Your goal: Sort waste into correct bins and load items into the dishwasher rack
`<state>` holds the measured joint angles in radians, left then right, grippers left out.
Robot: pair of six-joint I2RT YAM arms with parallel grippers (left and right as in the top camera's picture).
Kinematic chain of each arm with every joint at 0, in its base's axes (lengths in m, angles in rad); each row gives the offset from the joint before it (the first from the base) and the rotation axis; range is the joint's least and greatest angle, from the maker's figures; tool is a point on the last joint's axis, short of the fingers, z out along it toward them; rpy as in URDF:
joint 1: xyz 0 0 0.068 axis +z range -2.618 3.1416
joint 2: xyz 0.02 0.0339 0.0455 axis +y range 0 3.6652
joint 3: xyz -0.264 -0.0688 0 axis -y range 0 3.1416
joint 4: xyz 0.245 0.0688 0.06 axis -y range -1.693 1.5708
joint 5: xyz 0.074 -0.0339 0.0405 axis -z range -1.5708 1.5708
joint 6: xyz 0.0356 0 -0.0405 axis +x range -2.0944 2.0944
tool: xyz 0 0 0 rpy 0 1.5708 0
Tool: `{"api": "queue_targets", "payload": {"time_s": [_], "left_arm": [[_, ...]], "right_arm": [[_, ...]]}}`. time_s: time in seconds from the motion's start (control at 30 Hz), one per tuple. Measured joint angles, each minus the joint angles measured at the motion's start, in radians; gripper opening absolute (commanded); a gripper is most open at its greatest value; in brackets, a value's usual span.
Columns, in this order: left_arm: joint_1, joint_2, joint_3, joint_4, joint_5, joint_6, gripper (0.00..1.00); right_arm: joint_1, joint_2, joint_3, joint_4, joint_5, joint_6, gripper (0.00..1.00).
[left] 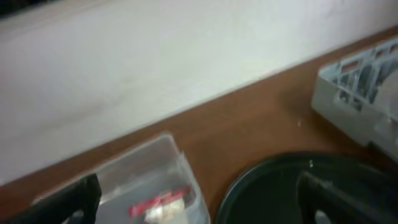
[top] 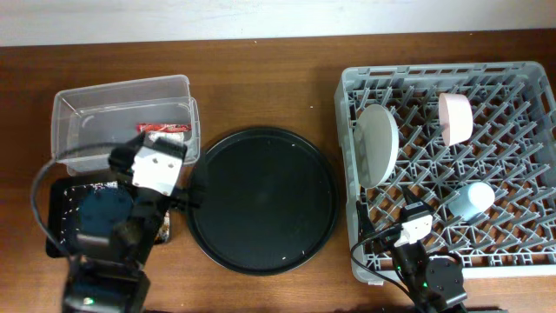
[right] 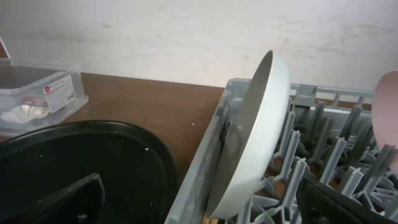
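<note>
The grey dishwasher rack (top: pixel 521 87) holds the pale grey plate (top: pixel 378 143) on edge, the pinkish-white bowl (top: pixel 455 117) and the light blue cup (top: pixel 470 201). My right gripper (top: pixel 413 224) is open and empty at the rack's front left; the plate (right: pixel 255 137) stands just ahead of its fingers (right: pixel 205 208). My left gripper (top: pixel 157 167) is open and empty between the clear tub (top: pixel 122 104) and the flat black tray (top: pixel 57 200). The red wrapper (left: pixel 158 202) and white tissue (left: pixel 165 214) lie in the tub. I cannot see the carrot or the chopsticks.
The large round black tray (top: pixel 261 200) lies between the tub and the rack, and also shows in the left wrist view (left: pixel 280 186) and the right wrist view (right: pixel 93 162). My left arm covers most of the flat black tray, where white specks show.
</note>
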<state>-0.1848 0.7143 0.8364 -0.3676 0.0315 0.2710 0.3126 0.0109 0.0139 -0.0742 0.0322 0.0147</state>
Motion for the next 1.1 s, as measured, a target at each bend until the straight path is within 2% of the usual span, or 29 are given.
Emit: {"api": "queue_targets", "payload": {"time_s": [0.1, 0.27, 0.43, 0.73, 0.9, 1.1], "left_arm": [[0.036, -0.088, -0.211, 0.187, 0.066, 0.003, 0.99], [0.038, -0.269, -0.436, 0.294, 0.087, 0.007, 0.99], [0.039, -0.457, -0.568, 0.304, 0.089, 0.007, 0.99], [0.067, -0.688, -0.738, 0.315, 0.088, 0.007, 0.99], [0.067, -0.699, -0.822, 0.297, 0.088, 0.009, 0.99], [0.067, -0.701, -0.822, 0.301, 0.087, 0.01, 0.99]], "right_arm": [[0.0, 0.0, 0.0, 0.0, 0.0, 0.001, 0.98], [0.0, 0.0, 0.0, 0.0, 0.0, 0.0, 0.98], [0.0, 0.0, 0.0, 0.0, 0.0, 0.0, 0.98], [0.0, 0.0, 0.0, 0.0, 0.0, 0.0, 0.98], [0.0, 0.0, 0.0, 0.0, 0.0, 0.0, 0.98], [0.0, 0.0, 0.0, 0.0, 0.0, 0.001, 0.98]]}}
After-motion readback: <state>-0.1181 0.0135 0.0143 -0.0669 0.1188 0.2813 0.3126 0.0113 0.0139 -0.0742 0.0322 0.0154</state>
